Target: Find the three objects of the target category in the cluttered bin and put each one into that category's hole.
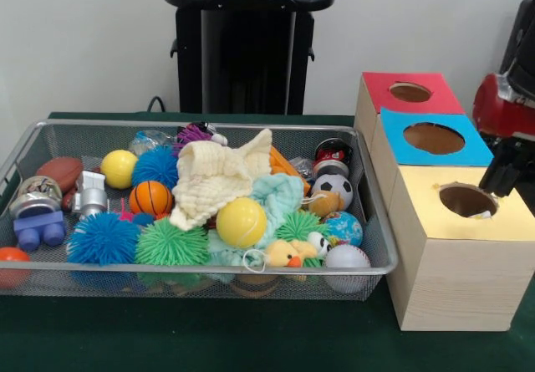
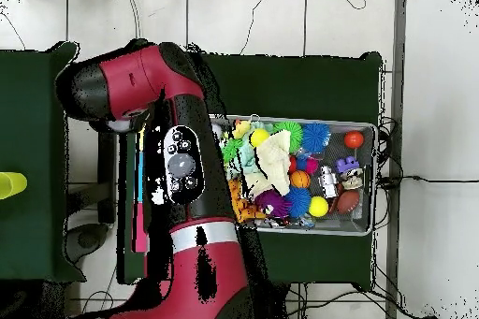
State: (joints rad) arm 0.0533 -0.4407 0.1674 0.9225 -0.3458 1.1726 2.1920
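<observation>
The arm [image 1: 512,104] enters the front view at the right edge, and its dark gripper [image 1: 504,175] hangs just above the far rim of the hole [image 1: 466,200] in the yellow-topped box [image 1: 464,251]. Whether the claw is open or closed cannot be told from either view, nor whether it has hold of anything. A small pale scrap with a spot of colour shows at the hole's right edge; it may be one of the dotted fabric pieces lying partly in the hole, but it is too small to confirm.

The position suits a drop: the gripper stands over the correct hole, clear of the blue-topped box [image 1: 430,150] and the red-topped box [image 1: 407,96] behind it.

The bin [image 1: 192,269] sits well apart from the gripper, beside the boxes. It holds spiky balls, sports balls, a yellow ball [image 1: 241,221], a rubber duck [image 1: 286,255], a cream cloth [image 1: 219,180] and a mint cloth [image 1: 280,195]. No dotted fabric piece shows on the surface; any remaining are judged to lie beneath the cloths, so further search would call for shifting them.

In the overhead view the arm covers the boxes only partly.
</observation>
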